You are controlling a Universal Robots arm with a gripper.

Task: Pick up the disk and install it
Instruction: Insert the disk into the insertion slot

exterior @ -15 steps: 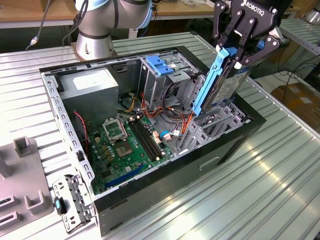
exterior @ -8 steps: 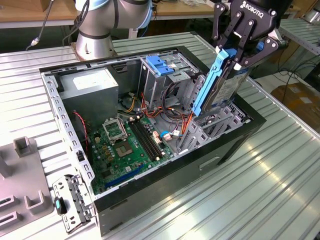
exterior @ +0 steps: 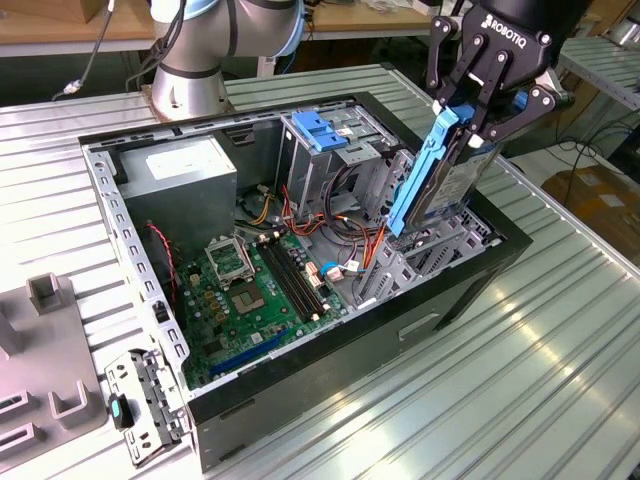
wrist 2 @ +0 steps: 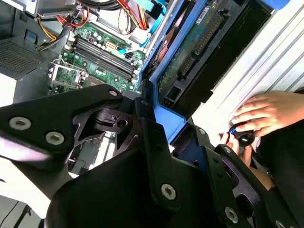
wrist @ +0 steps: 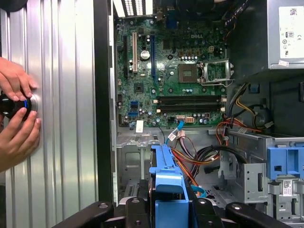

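Observation:
The disk (exterior: 452, 190), a grey hard drive with blue plastic side rails, hangs tilted on edge above the drive bay at the exterior view's right end of the open computer case (exterior: 400, 335). My gripper (exterior: 478, 130) is shut on the disk's upper end. In the second wrist view the disk (wrist 2: 190, 52) shows its green circuit-board underside, slanting away from the gripper (wrist 2: 168, 116) toward the case. In the first wrist view the disk's blue rail (wrist: 168, 183) stands between the black fingers (wrist: 135, 209), above the bay's metal floor.
Inside the case are a motherboard (exterior: 250, 290), a grey power-supply box (exterior: 185, 175), a metal cage with a blue top (exterior: 325, 135) and loose cables. A person's hands (wrist: 16, 109) hold a black knob on the ribbed table beside the case. A metal bracket (exterior: 145, 405) lies near the case's front corner.

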